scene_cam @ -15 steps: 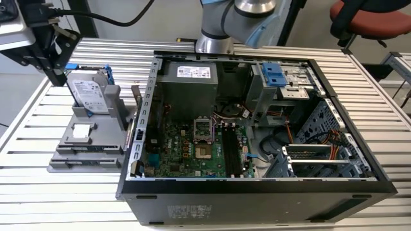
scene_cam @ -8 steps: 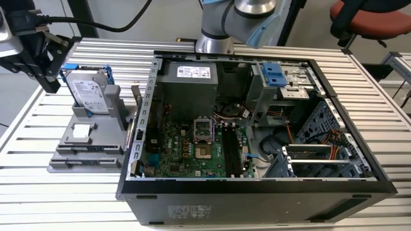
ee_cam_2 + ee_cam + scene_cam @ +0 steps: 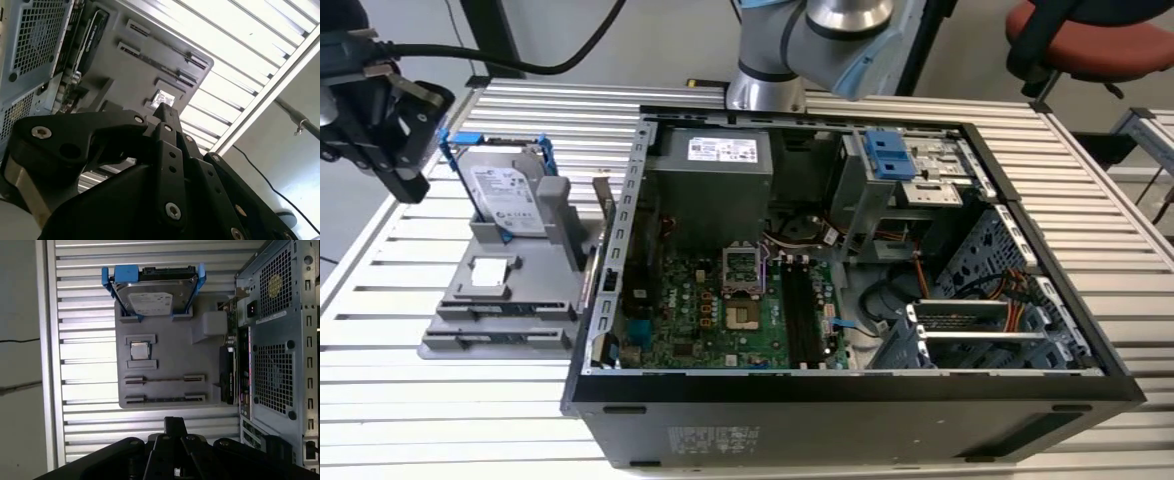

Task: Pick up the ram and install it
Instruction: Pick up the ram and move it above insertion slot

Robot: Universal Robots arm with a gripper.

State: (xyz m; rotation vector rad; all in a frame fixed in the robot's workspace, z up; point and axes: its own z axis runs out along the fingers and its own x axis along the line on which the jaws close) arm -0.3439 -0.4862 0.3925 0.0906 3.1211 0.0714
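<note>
The jaws are clenched: in both wrist views the gripper (image 3: pixel 175 421) (image 3: pixel 165 109) narrows to one thin tip with nothing held between the two sides. In the exterior view the gripper (image 3: pixel 410 188) hangs in the air at the exterior view's left, just beside the hard drive (image 3: pixel 500 195) in its blue frame, touching nothing.

The ram (image 3: pixel 165 380) (image 3: pixel 507 311) stands on edge in a long slot of the gray holder (image 3: pixel 170 347) on the slatted surface (image 3: pixel 85 340), well apart from the gripper. A small square part (image 3: pixel 140 351) sits between the ram and the hard drive. The open computer case (image 3: pixel 854 385) stands beside the holder, its motherboard (image 3: pixel 707 310) exposed.
</note>
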